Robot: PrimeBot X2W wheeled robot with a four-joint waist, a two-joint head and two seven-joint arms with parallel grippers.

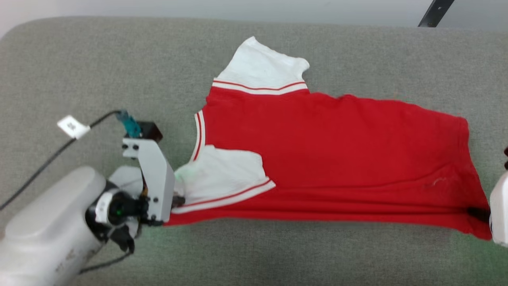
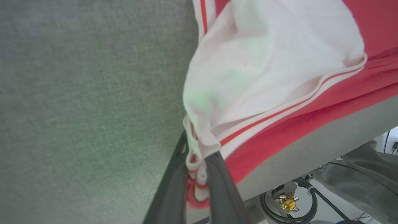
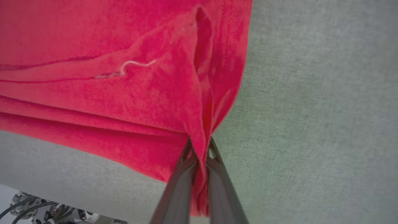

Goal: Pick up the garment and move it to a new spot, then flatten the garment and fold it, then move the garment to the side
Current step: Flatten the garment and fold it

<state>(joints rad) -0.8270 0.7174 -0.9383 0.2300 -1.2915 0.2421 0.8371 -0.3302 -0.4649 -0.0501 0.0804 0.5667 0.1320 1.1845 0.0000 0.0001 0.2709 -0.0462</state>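
Note:
The garment [image 1: 337, 159], a bright red T-shirt with white, red-striped sleeve ends, lies spread sideways across the grey surface. One white sleeve [image 1: 262, 67] points to the far side; the other [image 1: 222, 178] is folded over the red body. My left gripper [image 1: 176, 200] is shut on the striped sleeve hem at the near left; the pinched cloth bunches between its dark fingers [image 2: 217, 174] in the left wrist view. My right gripper [image 1: 482, 214] is shut on the red bottom hem at the near right corner, the fabric [image 3: 174, 102] clamped between its fingers [image 3: 180, 180].
The grey fabric-covered table [image 1: 99, 71] stretches wide to the left and behind the shirt. Its near edge [image 2: 311, 152] runs close under both grips. A black cable with a white tag [image 1: 73, 127] trails from my left wrist. A dark bar [image 1: 436, 12] stands at the far right.

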